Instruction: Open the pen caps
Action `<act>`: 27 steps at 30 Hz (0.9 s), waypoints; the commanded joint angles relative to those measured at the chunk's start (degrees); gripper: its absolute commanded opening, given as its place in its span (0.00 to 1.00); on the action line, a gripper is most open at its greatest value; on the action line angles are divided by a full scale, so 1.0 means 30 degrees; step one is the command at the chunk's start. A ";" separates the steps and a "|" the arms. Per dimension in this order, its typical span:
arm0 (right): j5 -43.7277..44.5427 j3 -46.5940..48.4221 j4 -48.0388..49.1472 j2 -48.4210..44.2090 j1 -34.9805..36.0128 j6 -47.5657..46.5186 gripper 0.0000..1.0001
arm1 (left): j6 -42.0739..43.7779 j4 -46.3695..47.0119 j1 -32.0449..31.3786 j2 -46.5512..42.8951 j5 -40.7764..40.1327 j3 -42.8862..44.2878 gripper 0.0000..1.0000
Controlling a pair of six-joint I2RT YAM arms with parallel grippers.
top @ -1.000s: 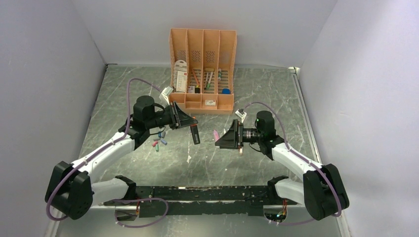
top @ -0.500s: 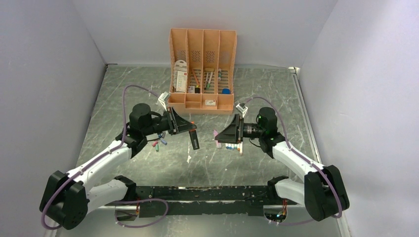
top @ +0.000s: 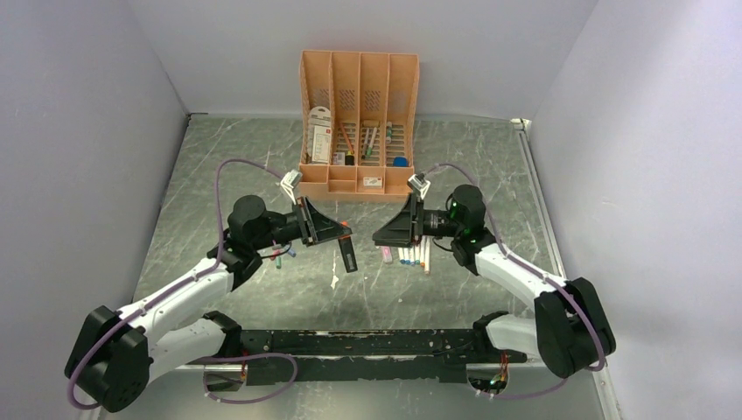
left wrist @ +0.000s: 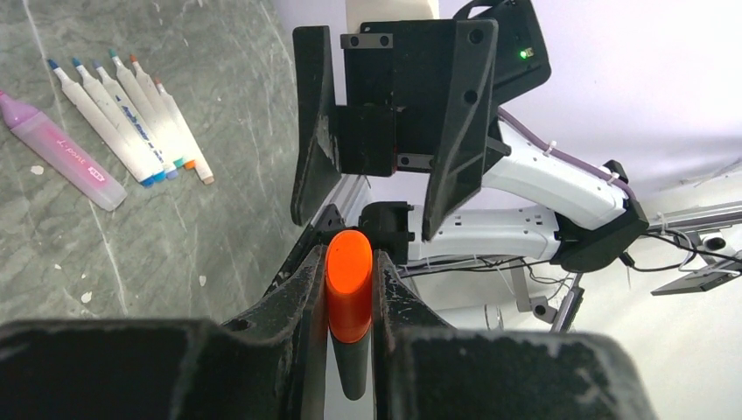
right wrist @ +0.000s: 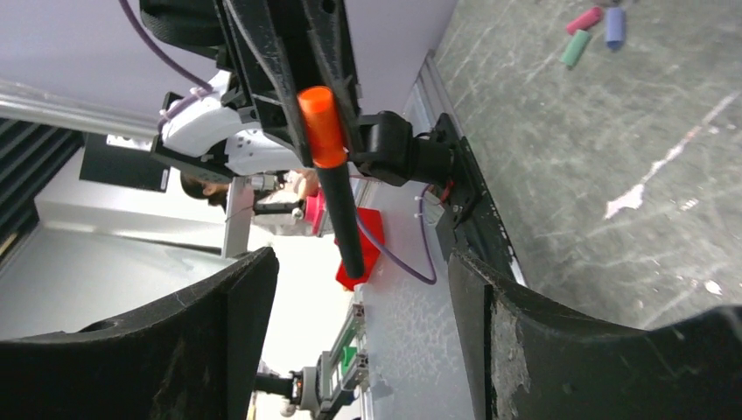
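Note:
My left gripper (top: 339, 230) is shut on the chunky orange cap (left wrist: 350, 284) of a black marker (top: 348, 251), which hangs below the jaws above the table. My right gripper (top: 382, 236) is open and empty, facing the left one a short gap away. In the right wrist view the orange cap (right wrist: 319, 127) and the black barrel (right wrist: 343, 223) hang ahead of my open fingers (right wrist: 219, 341). Several uncapped white markers (top: 413, 255) and a pink highlighter (top: 385, 254) lie under the right gripper. Loose small caps (top: 280, 255) lie by the left arm.
A peach desk organizer (top: 357, 127) with pens and cards stands at the back centre. The grey walls close in on the left and right. The arm bases and a black rail (top: 367, 343) run along the near edge.
My right gripper has swung up and left toward the left gripper, uncovering the row of white markers. My left gripper has kept the orange-capped marker and shifted slightly.

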 commanded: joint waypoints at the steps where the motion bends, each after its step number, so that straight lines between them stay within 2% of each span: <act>1: 0.0613 0.1351 0.0889 0.0301 0.1378 0.0215 0.70 | -0.0047 0.1527 -0.0455 -0.0033 -0.0576 0.0121 0.08; 11: 0.1842 0.1835 0.1630 0.1108 0.4059 0.0431 0.60 | -0.0073 0.2002 -0.0932 0.0107 -0.1067 0.0061 0.07; 19: 0.2306 0.2194 0.2002 0.1659 0.4669 0.0474 0.51 | -0.0276 0.2507 -0.1371 0.0213 -0.1349 -0.0007 0.07; 24: 0.2312 0.2426 0.2654 0.2059 0.4782 0.0781 0.40 | -0.0336 0.2576 -0.1651 0.0179 -0.1555 -0.0059 0.07; 27: 0.2258 0.2457 0.3152 0.2322 0.4882 0.1009 0.26 | -0.0382 0.2674 -0.1797 0.0167 -0.1657 -0.0213 0.07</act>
